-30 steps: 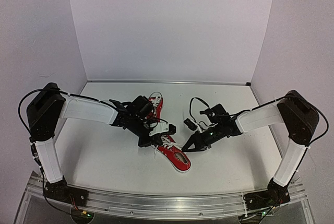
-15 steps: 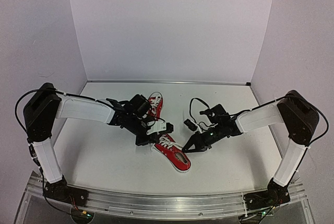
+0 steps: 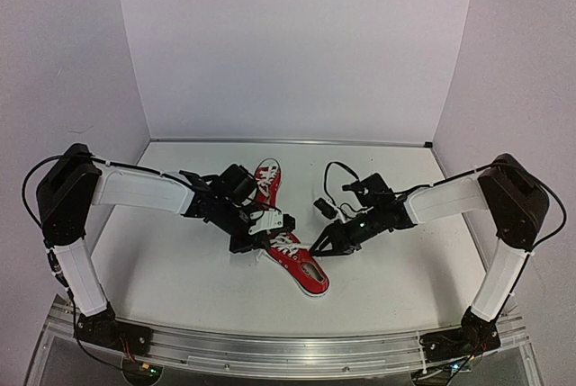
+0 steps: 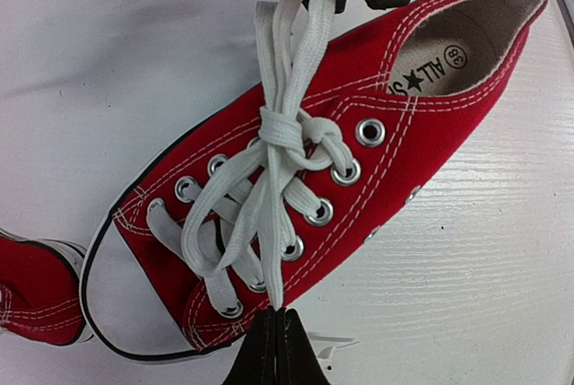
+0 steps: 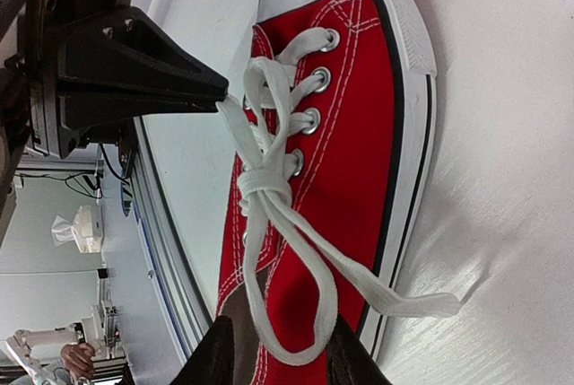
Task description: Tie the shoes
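Here, shoe (image 4: 430,125) between, left fingers (image 4: 260,354) pinching lace loop (image 4: 273,259), right fingers (image 5: 213,358) open around second loop (image 5: 296,354)

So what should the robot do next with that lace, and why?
Probably ease the left gripper away from the right gripper to snug the knot. The left gripper is shut on a lace strand of the near shoe, a loop reaches the right gripper, and the knot looks loose. The right gripper is open around that loop.
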